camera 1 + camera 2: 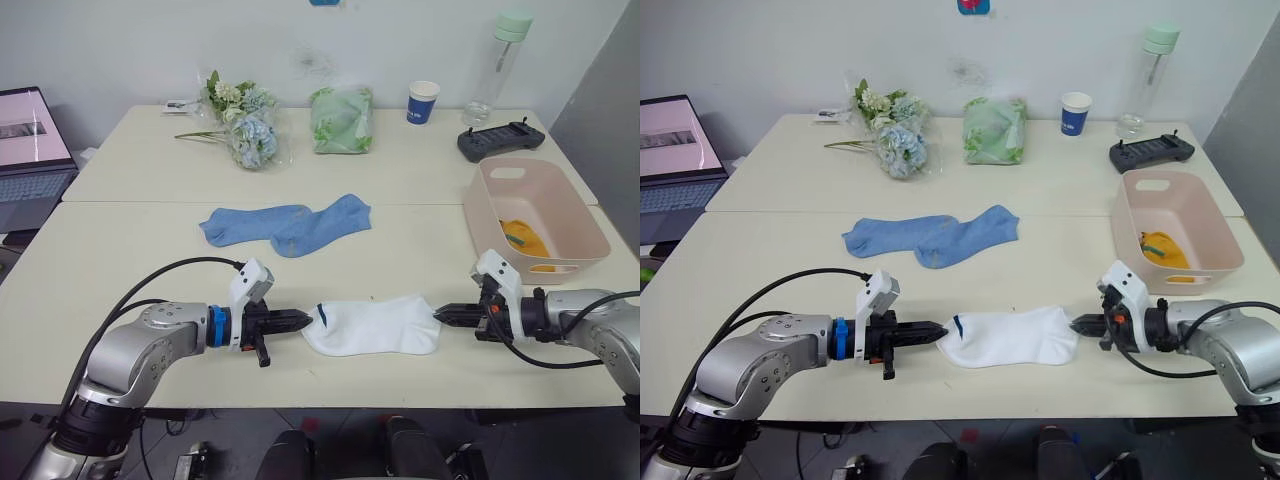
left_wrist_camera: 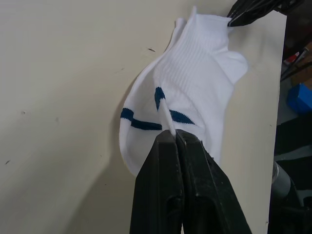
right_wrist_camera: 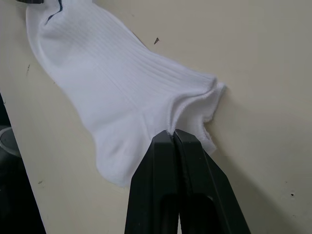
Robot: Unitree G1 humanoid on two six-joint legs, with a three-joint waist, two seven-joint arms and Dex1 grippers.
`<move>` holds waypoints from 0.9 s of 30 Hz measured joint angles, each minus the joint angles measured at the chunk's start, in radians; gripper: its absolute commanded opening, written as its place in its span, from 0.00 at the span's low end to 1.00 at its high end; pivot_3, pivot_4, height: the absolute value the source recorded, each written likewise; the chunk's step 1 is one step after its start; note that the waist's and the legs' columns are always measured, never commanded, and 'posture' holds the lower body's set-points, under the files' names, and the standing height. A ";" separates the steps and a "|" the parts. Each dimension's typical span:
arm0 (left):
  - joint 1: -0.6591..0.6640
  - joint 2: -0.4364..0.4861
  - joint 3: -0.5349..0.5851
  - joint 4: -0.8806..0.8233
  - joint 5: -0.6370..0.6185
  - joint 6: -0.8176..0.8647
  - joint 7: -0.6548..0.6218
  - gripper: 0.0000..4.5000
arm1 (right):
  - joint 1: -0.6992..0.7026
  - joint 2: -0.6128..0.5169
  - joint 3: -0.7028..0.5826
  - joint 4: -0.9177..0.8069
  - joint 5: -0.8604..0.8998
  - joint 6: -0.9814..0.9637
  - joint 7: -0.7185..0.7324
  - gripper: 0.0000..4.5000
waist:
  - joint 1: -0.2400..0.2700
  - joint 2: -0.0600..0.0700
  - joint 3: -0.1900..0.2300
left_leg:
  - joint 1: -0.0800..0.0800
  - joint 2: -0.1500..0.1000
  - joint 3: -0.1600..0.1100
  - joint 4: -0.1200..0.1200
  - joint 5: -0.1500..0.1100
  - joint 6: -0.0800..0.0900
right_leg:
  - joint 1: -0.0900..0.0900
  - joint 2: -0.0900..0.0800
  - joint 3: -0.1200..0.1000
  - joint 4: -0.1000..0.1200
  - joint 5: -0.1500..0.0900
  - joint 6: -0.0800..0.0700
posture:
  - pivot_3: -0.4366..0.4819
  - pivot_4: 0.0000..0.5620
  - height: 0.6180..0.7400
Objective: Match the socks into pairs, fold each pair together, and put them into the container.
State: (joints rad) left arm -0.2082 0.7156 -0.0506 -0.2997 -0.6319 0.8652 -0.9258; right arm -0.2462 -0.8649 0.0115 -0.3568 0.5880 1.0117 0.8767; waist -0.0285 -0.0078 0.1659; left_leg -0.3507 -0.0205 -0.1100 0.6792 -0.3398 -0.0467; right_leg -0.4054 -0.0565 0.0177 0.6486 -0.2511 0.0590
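White socks [image 1: 375,325] with a dark blue toe stripe lie stacked near the table's front edge. My left gripper [image 1: 306,320] is shut on their toe end, and the left wrist view shows the fabric [image 2: 168,112] pinched at its tips. My right gripper [image 1: 441,316] is shut on the cuff end [image 3: 195,105]. Two light blue socks [image 1: 287,223] lie overlapping in the middle of the table. The pale pink container [image 1: 575,215] stands at the right, with a mustard-yellow sock bundle [image 1: 524,238] inside.
At the back stand a flower bunch [image 1: 243,125], a green cloth bundle in clear plastic [image 1: 342,120], a blue-and-white paper cup [image 1: 422,102], a clear bottle [image 1: 497,70] and a dark controller [image 1: 500,140]. A laptop [image 1: 30,160] sits at the far left.
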 measured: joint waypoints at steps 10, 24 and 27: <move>0.009 0.000 -0.003 0.018 0.027 -0.022 -0.001 0.00 | -0.010 0.009 0.012 0.021 -0.022 -0.024 -0.005 0.00 | 0.000 0.000 0.000 | 0.000 0.000 0.000 0.000 0.000 0.000 | 0.000 0.000 0.000 0.000 0.000 0.000 | 0.48 0.27 1.00; 0.007 0.002 -0.034 0.037 0.082 -0.066 -0.008 0.00 | -0.008 0.010 0.030 0.031 -0.040 -0.049 -0.002 0.00 | 0.000 0.000 0.000 | 0.000 0.000 0.000 0.000 0.000 0.000 | 0.000 0.000 0.000 0.000 0.000 0.000 | 0.48 0.27 1.00; 0.007 -0.008 -0.034 0.039 0.086 -0.091 -0.008 0.13 | -0.003 0.010 0.030 0.030 -0.040 -0.057 0.003 0.21 | 0.000 0.000 0.000 | 0.000 0.000 0.000 0.000 0.000 0.000 | 0.000 0.000 0.000 0.000 0.000 0.000 | 0.48 0.27 1.00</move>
State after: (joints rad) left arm -0.2016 0.7079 -0.0843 -0.2610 -0.5460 0.7737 -0.9343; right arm -0.2494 -0.8548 0.0414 -0.3263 0.5481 0.9549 0.8799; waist -0.0281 -0.0079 0.1659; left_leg -0.3508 -0.0206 -0.1101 0.6792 -0.3398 -0.0467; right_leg -0.4054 -0.0566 0.0176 0.6483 -0.2511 0.0590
